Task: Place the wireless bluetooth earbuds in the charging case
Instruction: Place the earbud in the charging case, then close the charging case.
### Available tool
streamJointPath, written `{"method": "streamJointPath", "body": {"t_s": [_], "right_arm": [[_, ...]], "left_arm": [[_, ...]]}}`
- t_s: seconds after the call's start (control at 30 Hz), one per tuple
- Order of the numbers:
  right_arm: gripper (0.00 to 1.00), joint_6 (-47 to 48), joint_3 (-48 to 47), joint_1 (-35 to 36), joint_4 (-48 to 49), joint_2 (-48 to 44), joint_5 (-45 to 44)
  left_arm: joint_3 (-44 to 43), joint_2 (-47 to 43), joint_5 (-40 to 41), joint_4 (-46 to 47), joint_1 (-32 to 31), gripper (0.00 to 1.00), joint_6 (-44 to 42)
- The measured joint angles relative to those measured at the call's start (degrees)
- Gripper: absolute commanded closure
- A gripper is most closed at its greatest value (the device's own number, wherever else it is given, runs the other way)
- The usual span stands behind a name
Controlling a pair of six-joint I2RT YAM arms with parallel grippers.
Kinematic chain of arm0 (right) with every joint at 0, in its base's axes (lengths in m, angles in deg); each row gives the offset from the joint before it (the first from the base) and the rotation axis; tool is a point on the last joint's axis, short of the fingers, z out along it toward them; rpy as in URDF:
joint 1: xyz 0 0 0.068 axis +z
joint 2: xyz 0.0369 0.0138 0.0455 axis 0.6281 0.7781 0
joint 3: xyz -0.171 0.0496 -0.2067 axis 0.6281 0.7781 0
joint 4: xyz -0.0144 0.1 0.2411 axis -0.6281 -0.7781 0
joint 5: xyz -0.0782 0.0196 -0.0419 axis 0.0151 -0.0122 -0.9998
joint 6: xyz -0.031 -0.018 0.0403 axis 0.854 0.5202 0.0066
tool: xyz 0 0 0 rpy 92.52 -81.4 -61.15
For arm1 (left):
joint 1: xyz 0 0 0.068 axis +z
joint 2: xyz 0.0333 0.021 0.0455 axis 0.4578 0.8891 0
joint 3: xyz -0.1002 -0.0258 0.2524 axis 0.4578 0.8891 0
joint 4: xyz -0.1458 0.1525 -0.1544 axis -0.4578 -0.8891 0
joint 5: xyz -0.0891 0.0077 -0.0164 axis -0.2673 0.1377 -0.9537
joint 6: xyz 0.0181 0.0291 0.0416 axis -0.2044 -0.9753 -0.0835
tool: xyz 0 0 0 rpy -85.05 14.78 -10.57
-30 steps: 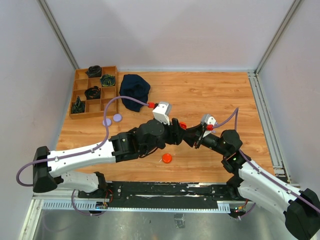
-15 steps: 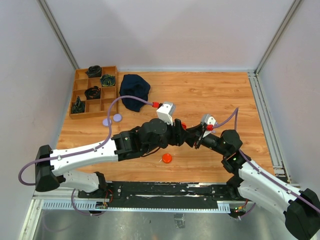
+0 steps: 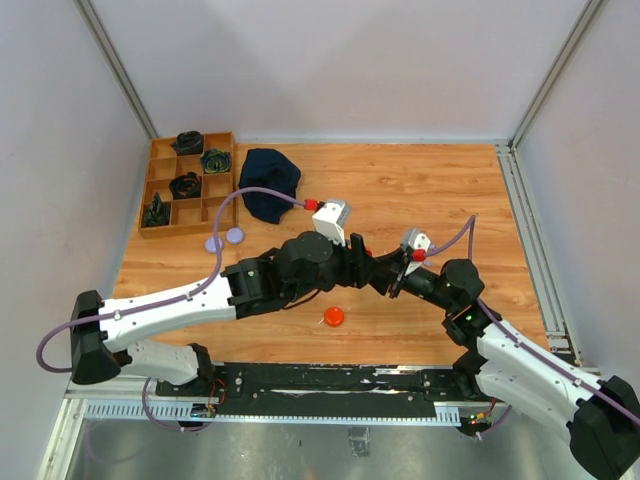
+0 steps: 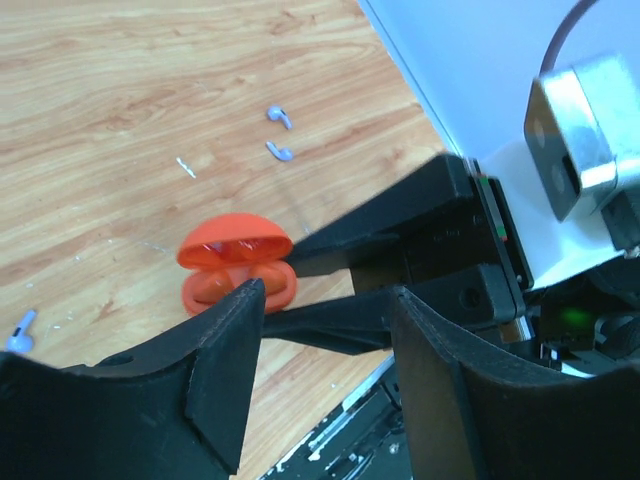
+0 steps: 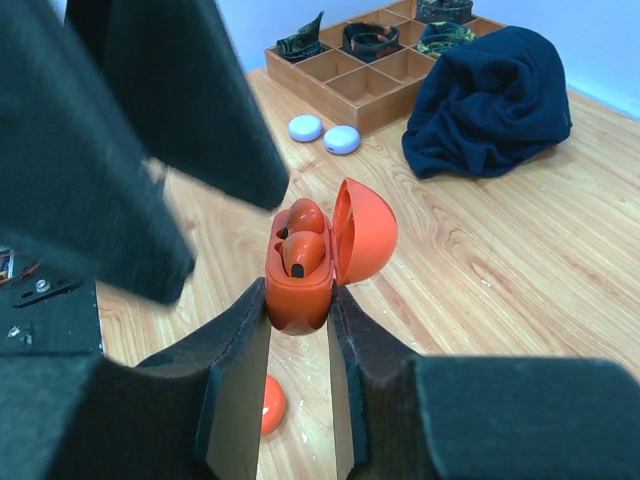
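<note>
Wooden tabletop [image 5: 520,280] lies below my right claw [image 5: 298,300], clenched on the open case [image 5: 300,275]; my left claw [image 4: 328,295], released and empty, has edged over it, buds [image 5: 300,250] apparently seated

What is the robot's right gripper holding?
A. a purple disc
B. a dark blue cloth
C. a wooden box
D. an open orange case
D: in the right wrist view, the right gripper pinches the orange charging case between its fingers, with the lid flipped open.
</note>
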Motion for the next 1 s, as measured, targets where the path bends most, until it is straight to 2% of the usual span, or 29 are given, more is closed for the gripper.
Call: {"method": "streamJointPath", "body": {"t_s": [0.23, 0.43, 0.67, 1.0], "right_arm": [[0.93, 0.0, -1.7, 0.0, -0.1, 2.1, 3.1], [0.93, -0.3, -3.4, 0.0, -0.1, 4.3, 6.8], [0.93, -1.3, -5.0, 0.0, 0.4, 5.8, 10.1], [0.93, -3.2, -5.7, 0.0, 2.2, 8.3, 13.0]], "left_arm": [[1.6, -6.0, -3.7, -0.1, 7.0, 0.29, -1.2], [4.3, -8.6, -13.9, 0.3, 15.4, 0.23, -2.1], [8.0, -7.8, -26.2, 2.0, 21.1, 0.22, -0.9], [9.6, -5.8, -37.9, 5.9, 22.6, 0.27, 1.5]]}}
